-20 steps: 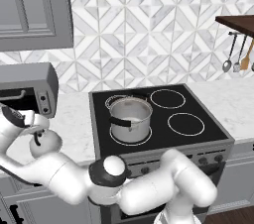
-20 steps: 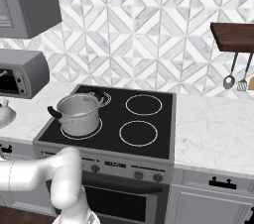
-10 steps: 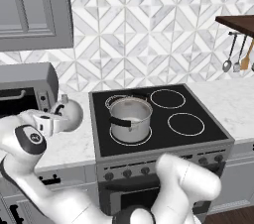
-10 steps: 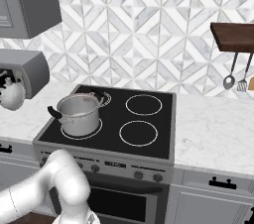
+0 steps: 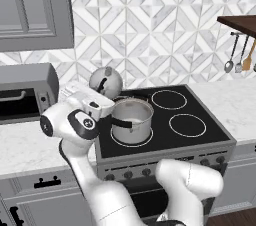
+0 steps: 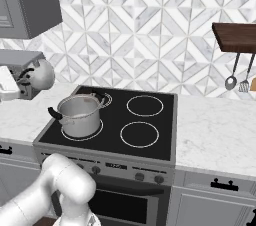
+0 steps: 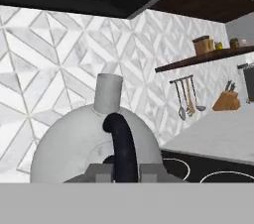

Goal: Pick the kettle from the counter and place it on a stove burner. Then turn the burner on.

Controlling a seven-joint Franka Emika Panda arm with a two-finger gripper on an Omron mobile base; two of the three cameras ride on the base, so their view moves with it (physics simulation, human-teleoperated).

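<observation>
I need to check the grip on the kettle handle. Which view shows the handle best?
The hand view: the dark handle runs up the kettle close up, between the fingers. In the left base view it is a thin dark line; in the right base view, hardly readable.

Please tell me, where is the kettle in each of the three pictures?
Left base view: the kettle is left of centre, raised, behind the steel pot.
Right base view: at the far left edge, left of the pot.
Hand view: lower centre, close up.
Shared landmark: the black cooktop.
</observation>
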